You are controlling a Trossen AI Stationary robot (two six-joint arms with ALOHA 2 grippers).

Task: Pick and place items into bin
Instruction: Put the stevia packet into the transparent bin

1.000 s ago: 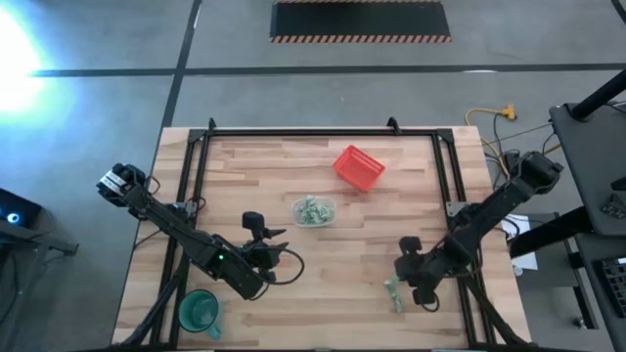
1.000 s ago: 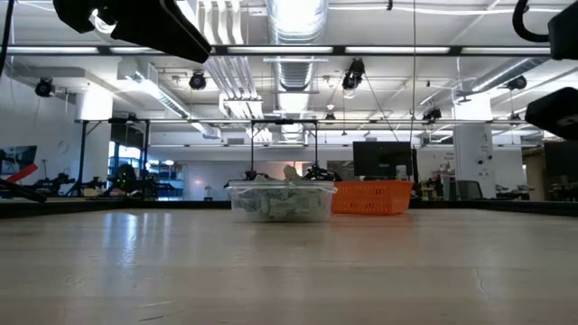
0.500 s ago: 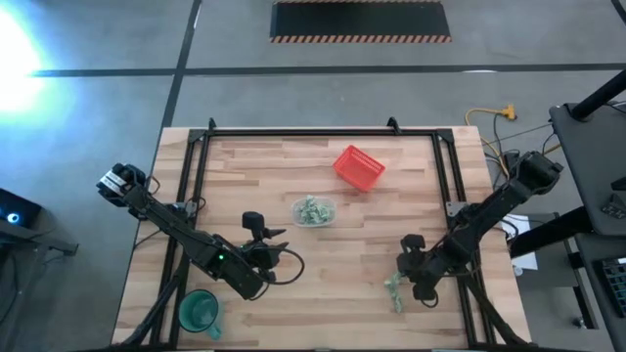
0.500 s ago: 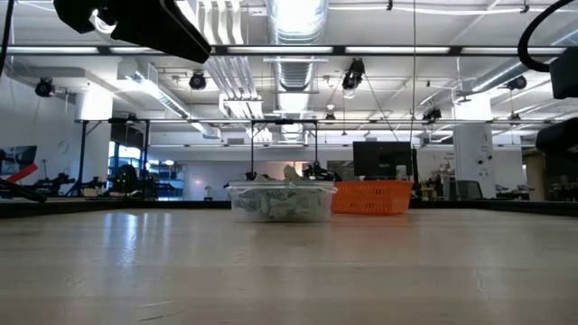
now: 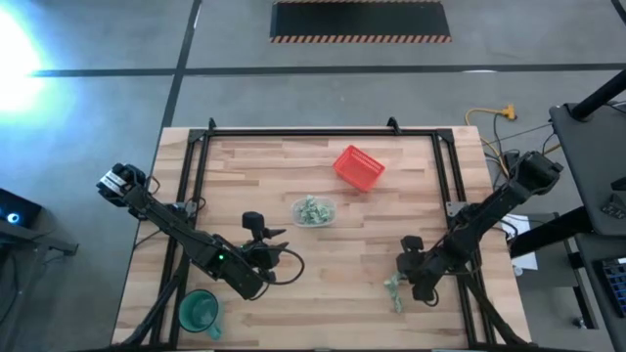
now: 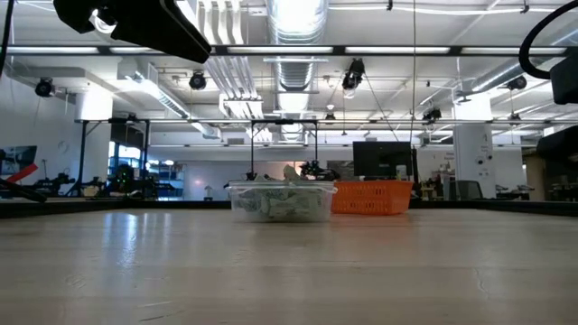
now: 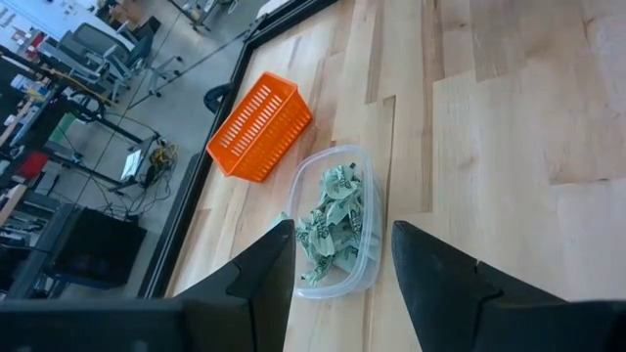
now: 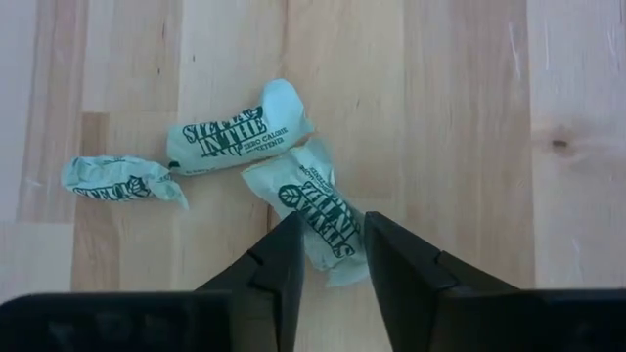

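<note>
The clear bin [image 5: 314,210] stands mid-table, holding several pale green wrapped pieces; it also shows in the left wrist view [image 7: 337,220] and the low view [image 6: 280,200]. Three more green pieces [image 5: 394,291] lie on the wood near the table's near right. My right gripper [image 8: 333,223] is open, pointing down, its fingers on either side of one piece [image 8: 315,207]; the two other pieces [image 8: 235,127] [image 8: 122,181] lie beside it. My left gripper [image 7: 342,264] is open and empty, above the table near the bin's near left [image 5: 266,244]. My right gripper comes from above, and its two fingers [image 8: 284,256] stand on either side of one end of the piece [image 8: 333,256]. I cannot tell whether they touch it. The piece lies flat on the table.
A red mesh basket [image 5: 359,167] stands behind the bin toward the far right. A green cup [image 5: 199,311] stands at the near left corner. A black frame rail [image 5: 313,134] runs round the table's far and side edges.
My right arm has come down a little over the three loose pieces. The pieces and the bin have not moved.
</note>
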